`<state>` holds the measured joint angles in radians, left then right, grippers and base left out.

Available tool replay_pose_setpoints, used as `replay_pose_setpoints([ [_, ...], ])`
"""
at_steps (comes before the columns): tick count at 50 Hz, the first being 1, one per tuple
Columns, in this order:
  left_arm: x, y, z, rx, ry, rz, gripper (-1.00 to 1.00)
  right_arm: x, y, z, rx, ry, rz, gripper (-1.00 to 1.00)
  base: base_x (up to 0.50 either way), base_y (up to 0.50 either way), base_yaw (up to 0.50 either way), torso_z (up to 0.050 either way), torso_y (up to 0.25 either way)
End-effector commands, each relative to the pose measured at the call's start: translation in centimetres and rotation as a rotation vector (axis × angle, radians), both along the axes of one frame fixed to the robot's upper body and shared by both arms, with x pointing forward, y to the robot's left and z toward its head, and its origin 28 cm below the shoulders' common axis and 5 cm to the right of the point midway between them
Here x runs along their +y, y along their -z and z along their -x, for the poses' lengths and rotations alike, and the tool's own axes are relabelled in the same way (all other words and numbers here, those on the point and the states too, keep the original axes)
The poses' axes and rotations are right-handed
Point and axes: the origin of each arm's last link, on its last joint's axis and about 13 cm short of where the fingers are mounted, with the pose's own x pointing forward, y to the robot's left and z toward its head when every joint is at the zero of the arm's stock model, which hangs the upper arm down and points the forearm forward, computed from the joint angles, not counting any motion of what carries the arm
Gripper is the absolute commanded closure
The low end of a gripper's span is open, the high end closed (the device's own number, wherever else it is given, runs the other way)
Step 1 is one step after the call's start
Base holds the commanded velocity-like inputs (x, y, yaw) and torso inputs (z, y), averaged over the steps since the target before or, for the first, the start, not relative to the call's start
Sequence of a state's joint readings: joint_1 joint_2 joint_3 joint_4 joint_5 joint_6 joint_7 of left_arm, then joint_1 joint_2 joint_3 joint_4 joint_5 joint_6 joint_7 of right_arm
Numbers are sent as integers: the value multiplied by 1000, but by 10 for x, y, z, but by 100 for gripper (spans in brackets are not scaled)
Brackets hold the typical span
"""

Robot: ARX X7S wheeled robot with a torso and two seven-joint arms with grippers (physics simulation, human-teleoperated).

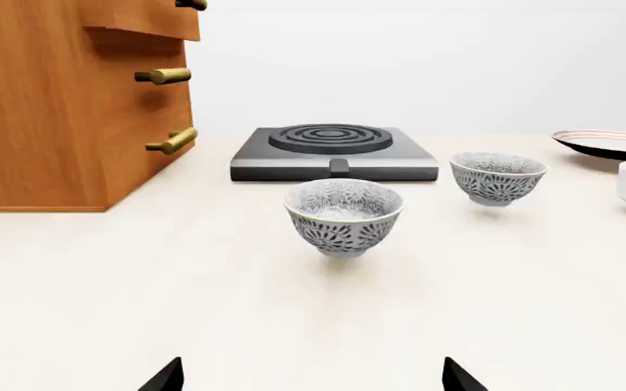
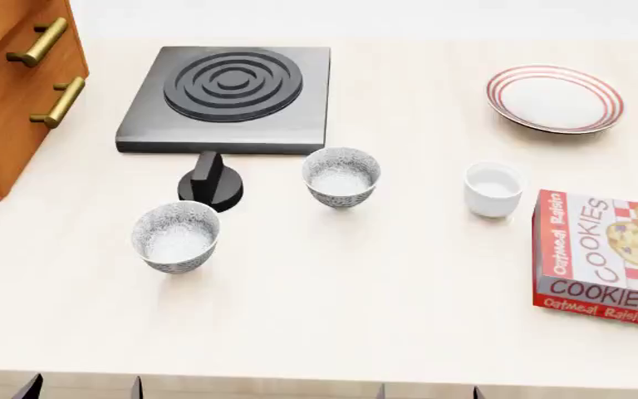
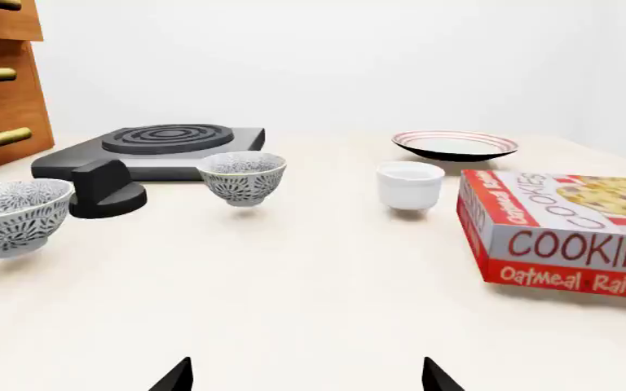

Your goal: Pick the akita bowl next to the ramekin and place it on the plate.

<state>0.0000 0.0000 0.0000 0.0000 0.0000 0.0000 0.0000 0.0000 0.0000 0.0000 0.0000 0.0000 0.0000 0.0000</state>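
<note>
Both the left gripper (image 1: 313, 381) and the right gripper (image 3: 306, 376) hang spread and empty over the counter's near edge, the akita bowl (image 2: 341, 176) well ahead between them, beside the ramekin (image 2: 493, 189).

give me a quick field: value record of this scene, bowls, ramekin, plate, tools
target bowl: akita bowl, upright, nearer the ramekin
other bowl: second bowl, upright, by the knob
ramekin: ramekin, upright, apart from the target bowl
plate: plate, nothing on it, far right of the table
other things: burner, cookie box, drawers
left tool: left tool, open, holding nothing
right tool: right tool, open, holding nothing
task state: bowl not yet picked
</note>
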Motion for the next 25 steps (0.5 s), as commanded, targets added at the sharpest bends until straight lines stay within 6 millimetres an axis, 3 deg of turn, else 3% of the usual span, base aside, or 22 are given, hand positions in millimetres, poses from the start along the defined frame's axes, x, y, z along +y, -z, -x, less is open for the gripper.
replay_pose_setpoints([
  [1, 0, 0, 0, -5, 1, -4, -100, 0, 0, 1, 10, -13, -14, -100, 0, 0, 0, 0, 0],
  [20, -1, -2, -1, -49, -3, -41, -100, 0, 3, 0, 17, -11, -10, -100, 0, 0, 0, 0, 0],
  [25, 2, -4, 4, -72, -32, -87, -100, -1, -7, 4, 20, -14, -71, -100, 0, 0, 0, 0, 0],
])
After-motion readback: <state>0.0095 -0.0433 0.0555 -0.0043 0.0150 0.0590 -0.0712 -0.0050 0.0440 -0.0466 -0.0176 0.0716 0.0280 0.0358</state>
